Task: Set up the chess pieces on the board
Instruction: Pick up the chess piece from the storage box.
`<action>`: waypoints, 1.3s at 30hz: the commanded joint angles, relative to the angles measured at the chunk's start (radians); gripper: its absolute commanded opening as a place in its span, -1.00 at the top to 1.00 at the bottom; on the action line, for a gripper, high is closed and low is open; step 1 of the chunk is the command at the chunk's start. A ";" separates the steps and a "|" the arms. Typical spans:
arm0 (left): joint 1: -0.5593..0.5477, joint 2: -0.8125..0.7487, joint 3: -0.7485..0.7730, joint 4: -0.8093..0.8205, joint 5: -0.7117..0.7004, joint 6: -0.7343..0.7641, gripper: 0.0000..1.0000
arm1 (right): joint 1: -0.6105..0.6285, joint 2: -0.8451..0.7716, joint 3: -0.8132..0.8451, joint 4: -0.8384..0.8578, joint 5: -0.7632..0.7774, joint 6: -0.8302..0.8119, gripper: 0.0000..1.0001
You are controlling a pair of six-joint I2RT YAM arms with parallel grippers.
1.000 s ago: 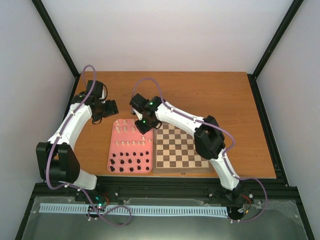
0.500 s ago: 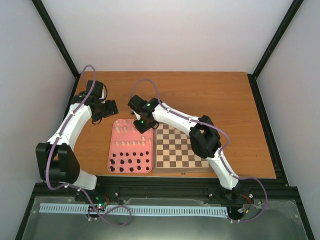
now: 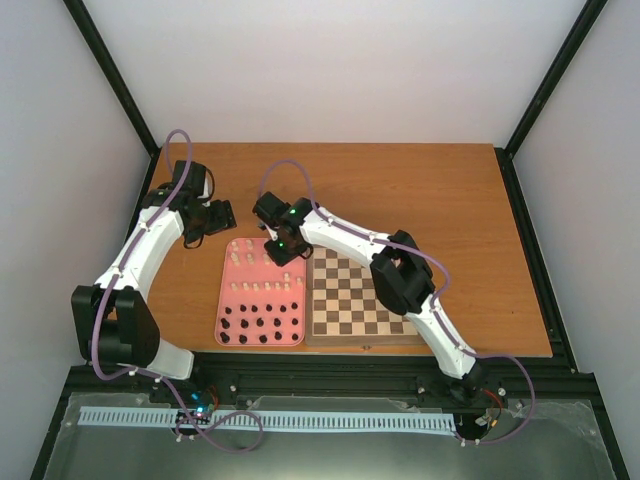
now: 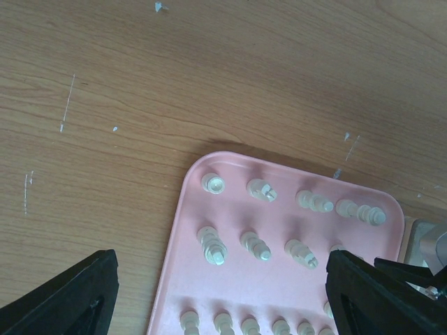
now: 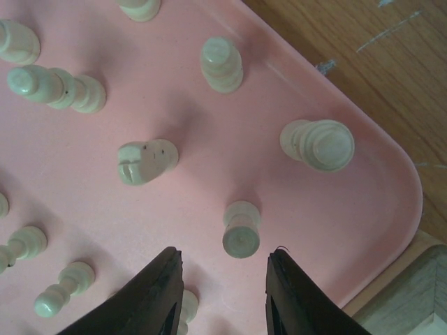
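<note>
right gripper (image 5: 223, 279): fingers apart, low over the pink tray (image 5: 209, 105); one cream rook (image 5: 241, 230) stands just ahead of the gap.
left gripper (image 4: 220, 269): fingers wide apart, above the table (image 4: 140, 105) by the tray's far corner.
chess pieces (image 3: 262, 262): on the tray, beyond the black figures (image 3: 262, 325).
board (image 3: 360, 295): just right of the tray.

From above, the right gripper (image 3: 282, 250) hides the 1 o'clock corner of the pink tray (image 3: 224, 300); the chess pieces (image 3: 262, 288) are too small to name. The left wrist view cuts a row at 6 o'clock; the right wrist view shows only a sliver of the board (image 5: 412, 300) at 5 o'clock.
</note>
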 commanded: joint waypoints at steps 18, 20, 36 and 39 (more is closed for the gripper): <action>-0.002 0.005 0.034 -0.014 -0.007 0.022 -0.67 | -0.023 0.063 0.057 0.008 -0.012 -0.013 0.46; -0.002 0.007 0.035 -0.015 -0.008 0.023 -0.67 | -0.026 0.068 0.062 0.005 -0.014 -0.013 0.57; -0.003 0.016 0.031 -0.013 -0.008 0.024 -0.68 | -0.028 -0.005 0.058 -0.031 -0.046 -0.039 0.94; -0.003 0.021 0.036 -0.013 -0.007 0.027 -0.68 | -0.029 -0.050 0.058 -0.040 -0.050 -0.036 0.94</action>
